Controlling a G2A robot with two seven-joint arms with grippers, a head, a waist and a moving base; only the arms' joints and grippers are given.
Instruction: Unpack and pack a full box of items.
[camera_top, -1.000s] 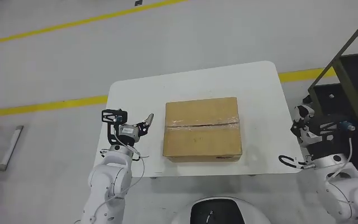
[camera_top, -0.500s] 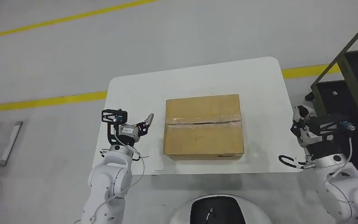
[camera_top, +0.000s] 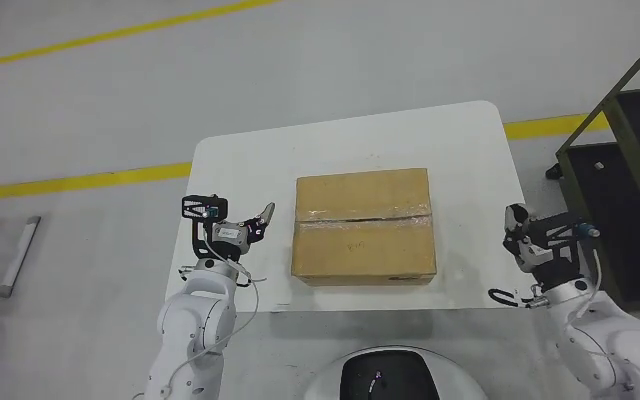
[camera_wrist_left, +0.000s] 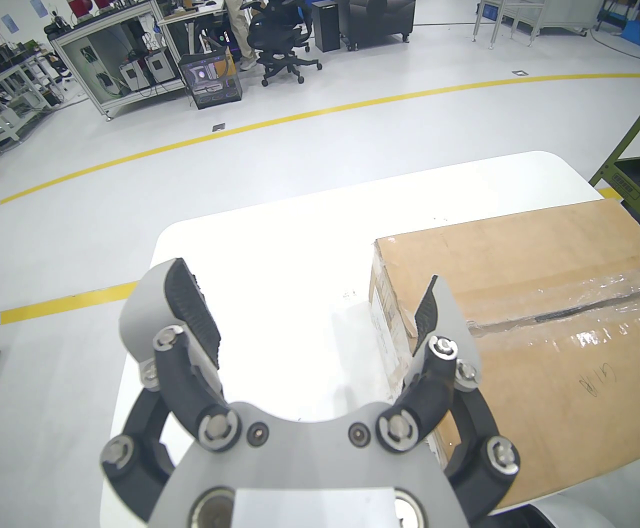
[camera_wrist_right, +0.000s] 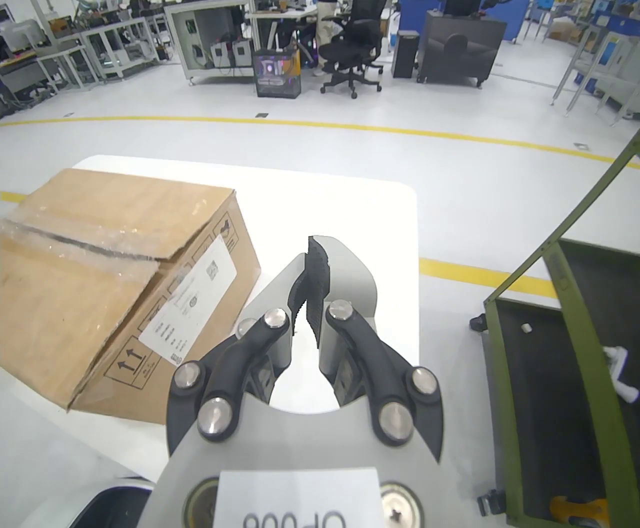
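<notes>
Hiding its contents, closed cardboard box (camera_top: 364, 226)

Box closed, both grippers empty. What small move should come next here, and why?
Probably bring the shut right gripper in toward the box to start opening it: the box is closed, and the shut right gripper is farther off near the table edge.

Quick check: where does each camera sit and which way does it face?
Top view: above the arms, looking down on the table and box; left gripper and right gripper flank it.
Left wrist view: on that wrist, facing across the table; its gripper open beside the box.
Right wrist view: on that wrist, facing likewise; its gripper shut.
Shared: all three see the box.
</notes>
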